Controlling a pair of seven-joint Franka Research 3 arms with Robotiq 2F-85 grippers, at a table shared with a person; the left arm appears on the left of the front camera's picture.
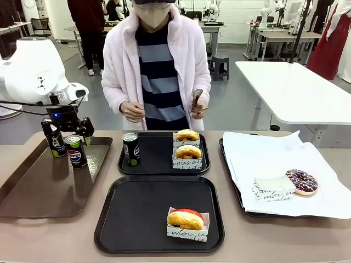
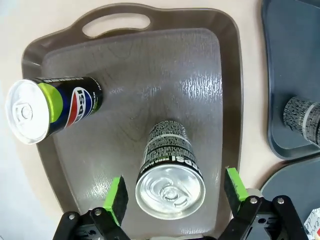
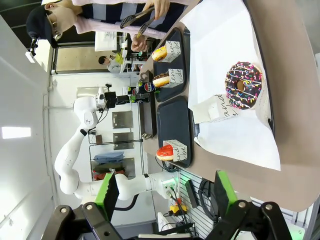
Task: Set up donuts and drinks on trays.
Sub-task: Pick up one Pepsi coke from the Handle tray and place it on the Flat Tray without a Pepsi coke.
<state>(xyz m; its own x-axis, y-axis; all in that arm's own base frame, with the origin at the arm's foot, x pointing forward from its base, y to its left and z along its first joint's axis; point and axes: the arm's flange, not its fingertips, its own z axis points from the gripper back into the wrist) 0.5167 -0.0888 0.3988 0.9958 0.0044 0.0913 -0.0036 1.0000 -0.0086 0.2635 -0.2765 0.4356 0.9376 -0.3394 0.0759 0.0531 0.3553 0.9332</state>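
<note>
Hovering with jaws apart, the left gripper [image 2: 175, 189] straddles 1 upright Pepsi can [image 2: 167, 150] on the brown tray [image 2: 150, 75], its long axis vertical between the pads [image 2: 116, 194].

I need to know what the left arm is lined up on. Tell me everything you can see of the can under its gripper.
The Pepsi can is small, black with fine white print and a red-white-blue logo, its silver top sealed. It stands upright on the glossy brown tray, apart from a second can. The open left gripper hangs above it, green pads to either side, touching nothing.
</note>
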